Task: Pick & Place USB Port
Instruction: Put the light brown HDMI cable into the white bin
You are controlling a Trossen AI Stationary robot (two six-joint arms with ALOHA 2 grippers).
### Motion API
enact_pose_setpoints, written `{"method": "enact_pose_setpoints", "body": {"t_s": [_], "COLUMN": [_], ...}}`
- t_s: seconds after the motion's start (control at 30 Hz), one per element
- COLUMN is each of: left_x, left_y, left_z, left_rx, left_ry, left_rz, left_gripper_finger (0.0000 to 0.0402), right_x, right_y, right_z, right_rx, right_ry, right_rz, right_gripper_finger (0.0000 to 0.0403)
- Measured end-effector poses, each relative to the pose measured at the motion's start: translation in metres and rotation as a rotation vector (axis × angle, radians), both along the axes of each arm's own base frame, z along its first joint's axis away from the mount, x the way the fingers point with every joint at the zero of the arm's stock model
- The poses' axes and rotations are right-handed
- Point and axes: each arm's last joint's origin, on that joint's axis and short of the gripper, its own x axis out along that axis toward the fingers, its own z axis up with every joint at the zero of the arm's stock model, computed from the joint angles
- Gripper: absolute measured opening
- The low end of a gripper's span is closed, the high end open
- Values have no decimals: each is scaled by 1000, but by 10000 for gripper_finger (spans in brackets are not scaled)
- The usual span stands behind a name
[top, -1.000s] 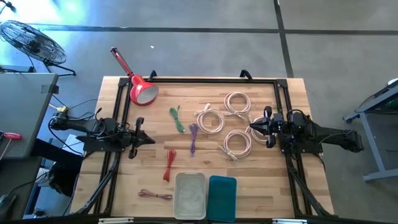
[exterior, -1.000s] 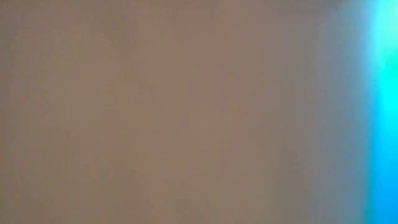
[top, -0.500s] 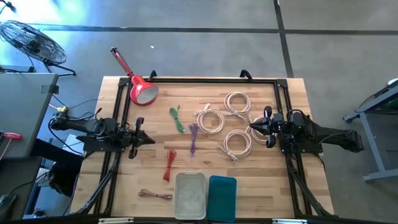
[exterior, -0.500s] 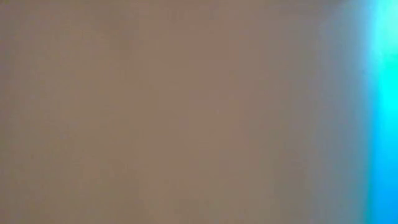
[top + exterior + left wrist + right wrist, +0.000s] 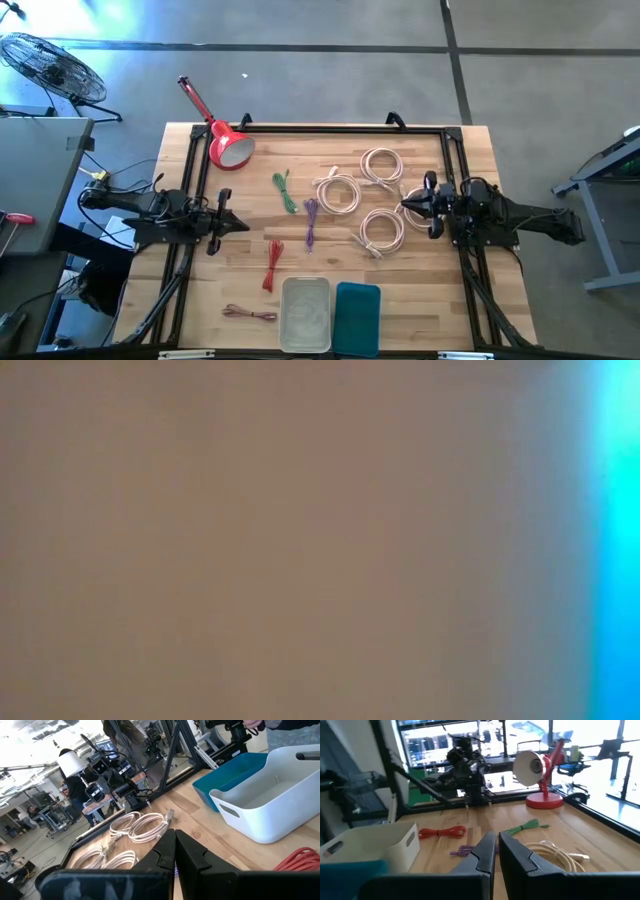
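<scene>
Four coiled cream USB cables lie flat on the wooden table: one (image 5: 338,192) at the centre, one (image 5: 381,165) toward the far edge, one (image 5: 382,230) nearer, one partly under my right gripper. My right gripper (image 5: 404,206) hovers shut between the coils, pointing toward the table's left; its wrist view shows the shut fingers (image 5: 497,851) beside a cream cable (image 5: 555,852). My left gripper (image 5: 238,224) waits shut at the table's left (image 5: 175,854), pointing right toward the coils (image 5: 142,826). The low view shows only a tan and cyan blur.
Small bundled cables lie on the table: green (image 5: 286,190), purple (image 5: 311,222), red (image 5: 273,265), brownish (image 5: 250,313). A white bin (image 5: 306,313) and a teal bin (image 5: 357,318) stand at the near edge. A red desk lamp (image 5: 228,148) stands at the far left.
</scene>
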Motion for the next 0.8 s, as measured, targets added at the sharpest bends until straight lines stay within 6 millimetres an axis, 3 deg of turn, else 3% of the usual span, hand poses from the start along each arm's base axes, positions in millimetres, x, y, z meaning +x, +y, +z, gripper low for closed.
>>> {"method": "enact_pose_setpoints", "body": {"t_s": [0.33,0.8], "left_x": [0,0], "left_y": [0,0], "left_z": [0,1], "left_rx": [0,-3], "left_ry": [0,-15], "left_rz": [0,0], "left_gripper_finger": [1,1], "right_x": [0,0], "right_y": [2,2], "right_z": [1,3], "right_rx": [-81,-49], "right_ry": [-15,-29], "right_rz": [54,60], "right_gripper_finger": [16,16]}}
